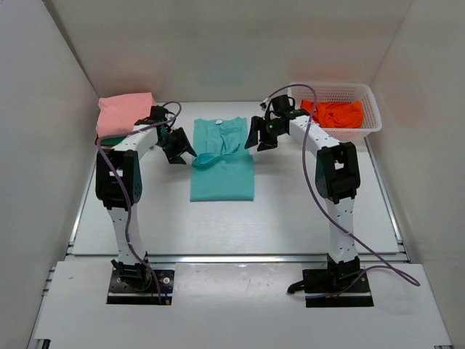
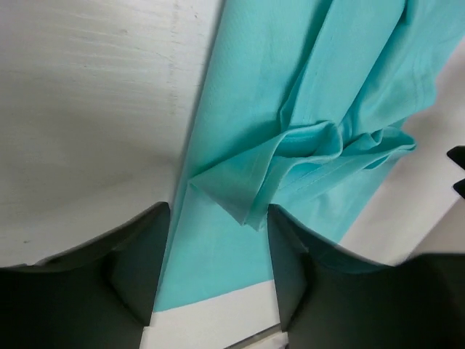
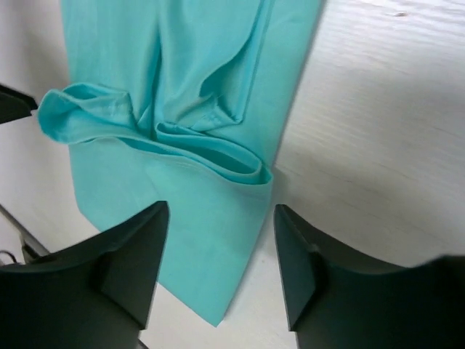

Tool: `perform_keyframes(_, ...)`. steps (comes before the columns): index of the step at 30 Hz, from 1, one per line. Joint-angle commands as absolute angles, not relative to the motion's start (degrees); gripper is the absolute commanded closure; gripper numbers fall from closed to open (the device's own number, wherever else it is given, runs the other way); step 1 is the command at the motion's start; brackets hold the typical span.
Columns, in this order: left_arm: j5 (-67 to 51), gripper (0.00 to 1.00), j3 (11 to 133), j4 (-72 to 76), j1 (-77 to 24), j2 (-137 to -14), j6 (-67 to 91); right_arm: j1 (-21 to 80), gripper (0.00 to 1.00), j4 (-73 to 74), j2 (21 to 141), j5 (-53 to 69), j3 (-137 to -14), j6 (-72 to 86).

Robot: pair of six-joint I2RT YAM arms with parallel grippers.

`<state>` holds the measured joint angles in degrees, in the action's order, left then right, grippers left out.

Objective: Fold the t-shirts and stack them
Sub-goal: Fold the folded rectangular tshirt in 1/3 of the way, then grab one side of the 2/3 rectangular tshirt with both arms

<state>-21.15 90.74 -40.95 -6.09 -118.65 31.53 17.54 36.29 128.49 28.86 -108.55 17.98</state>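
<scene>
The left pincer (image 2: 214, 280) fills the near edge of its wrist view with both dark fingers spread wide and nothing between them; it hangs just over the left edge of the teal cotton t-shirt (image 2: 290, 116). The right pincer (image 3: 218, 280) is the same, jaws wide and empty, above the shirt's right edge. The shirt lies in the middle of the pale worktop (image 1: 290, 211). It is narrowed to a long strip with the sleeves turned in, and a loose, rumpled lip of cloth lies across its middle. I judge the lengthwise folds done and the crosswise fold only half made, so it needs finishing and carrying to the pile. At the far left sits a folded salmon-pink t-shirt (image 1: 125, 113) on top of darker cloth too hidden to count. At the far right a white plastic mesh basket (image 1: 341, 88) holds crumpled orange cloth (image 1: 338, 113), not yet folded; I cannot tell whether it is one shirt or more. Count: two pincers, one teal shirt, one pink, one basket.
</scene>
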Motion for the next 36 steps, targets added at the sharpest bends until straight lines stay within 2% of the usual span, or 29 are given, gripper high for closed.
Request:
perform_keyframes(1, -24.78, 0.48, 89.04, -37.88, -5.62, -114.88, 32.35, 18.1, 0.39, 35.6, 124.47, 23.84, -109.26, 18.46)
perform_keyframes(2, -24.52, 0.67, 87.47, -37.62, -5.89, -114.0, 32.34, 18.89, 0.39, 35.68, 123.15, 22.86, -106.55, 19.07)
perform_keyframes(4, -24.7, 0.74, 83.96, -37.09, -5.98, -111.54, 32.43, 19.69, 0.41, 34.99, 120.34, 21.98, -101.71, 20.12)
perform_keyframes(7, -23.3, 0.55, 75.7, -34.99, -5.98, -106.44, 32.87, 21.88, 0.42, 31.21, 114.81, 20.92, -91.86, 20.66)
perform_keyframes(10, -21.62, 0.55, 68.66, -34.45, -5.54, -100.65, 32.88, 23.38, 0.46, 28.14, 109.97, 19.34, -84.65, 22.14)
perform_keyframes(12, -19.61, 0.51, 64.79, -34.8, -6.76, -97.4, 32.62, 24.34, 0.47, 26.55, 106.1, 18.64, -79.39, 23.72)
perform_keyframes(15, -17.5, 0.5, 61.18, -33.14, -8.7, -93.88, 34.01, 24.87, 0.47, 24.7, 103.98, 18.99, -74.37, 25.13)
perform_keyframes(18, -15.39, 0.43, 56.96, -30.16, -10.8, -92.38, 36.81, 26.71, 0.48, 23.29, 102.4, 18.02, -70.68, 26.97)
perform_keyframes(26, -9.41, 0.39, 53.27, -28.22, -14.94, -91.67, 39.81, 29.27, 0.53, 19.6, 101.86, 16.26, -65.48, 30.49)
perform_keyframes(30, -6.86, 0.4, 52.48, -28.65, -16.26, -93.25, 40.43, 29.62, 0.54, 17.85, 103.79, 16.79, -64.25, 32.51)
perform_keyframes(32, -5.98, 0.42, 52.12, -28.21, -16.96, -93.61, 41.13, 29.88, 0.58, 17.84, 104.15, 17.05, -64.25, 33.05)
perform_keyframes(34, -6.24, 0.51, 50.46, -25.42, -17.57, -93.69, 41.65, 30.23, 0.71, 17.4, 104.5, 17.49, -63.9, 33.48)
perform_keyframes(35, -6.33, 0.6, 49.93, -23.57, -17.06, -93.78, 41.92, 30.67, 0.77, 17.4, 104.59, 17.49, -63.81, 33.23)
perform_keyframes(36, -6.85, 0.65, 49.66, -22.51, -17.4, -94.21, 41.66, 30.59, 0.79, 16.97, 104.5, 17.49, -63.63, 33.22)
